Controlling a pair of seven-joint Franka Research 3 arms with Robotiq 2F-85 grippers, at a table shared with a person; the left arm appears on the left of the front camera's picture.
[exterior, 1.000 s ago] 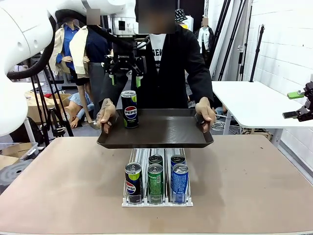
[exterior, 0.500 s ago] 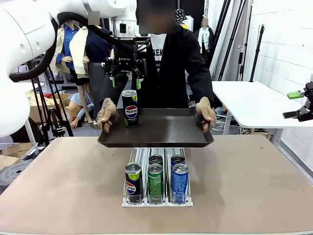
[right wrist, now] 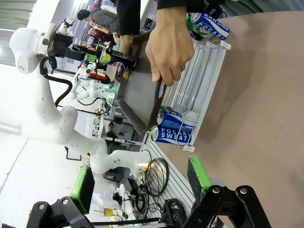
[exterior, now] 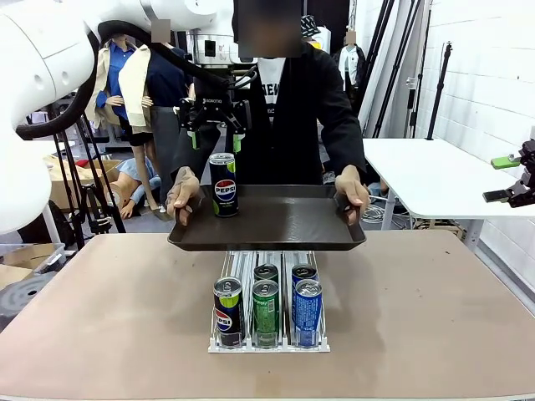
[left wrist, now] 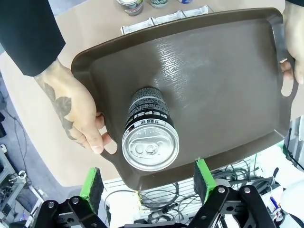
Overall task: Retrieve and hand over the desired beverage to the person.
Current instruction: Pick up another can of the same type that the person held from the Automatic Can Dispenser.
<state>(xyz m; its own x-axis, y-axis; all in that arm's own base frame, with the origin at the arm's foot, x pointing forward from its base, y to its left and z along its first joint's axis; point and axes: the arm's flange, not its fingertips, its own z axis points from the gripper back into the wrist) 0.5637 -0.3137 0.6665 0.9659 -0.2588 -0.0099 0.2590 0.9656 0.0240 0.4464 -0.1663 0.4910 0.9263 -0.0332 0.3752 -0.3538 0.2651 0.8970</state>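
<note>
Where the Pepsi can (exterior: pixel 223 185) stands: upright on the left part of the tray (exterior: pixel 276 227) (the robot's left), near a hand (exterior: pixel 182 192) of the person (exterior: pixel 292 109).
Tray: dark brown, gripped by the person at both ends, raised above the table (exterior: pixel 435 309).
Left gripper (exterior: pixel 215 139): hovers just above the can, jaws spread wider than it, touching nothing.
Right gripper (exterior: pixel 506 179): far right, jaws apart, empty.
Rack (exterior: pixel 267 343): on the table, holding other cans (exterior: pixel 266 305).
</note>
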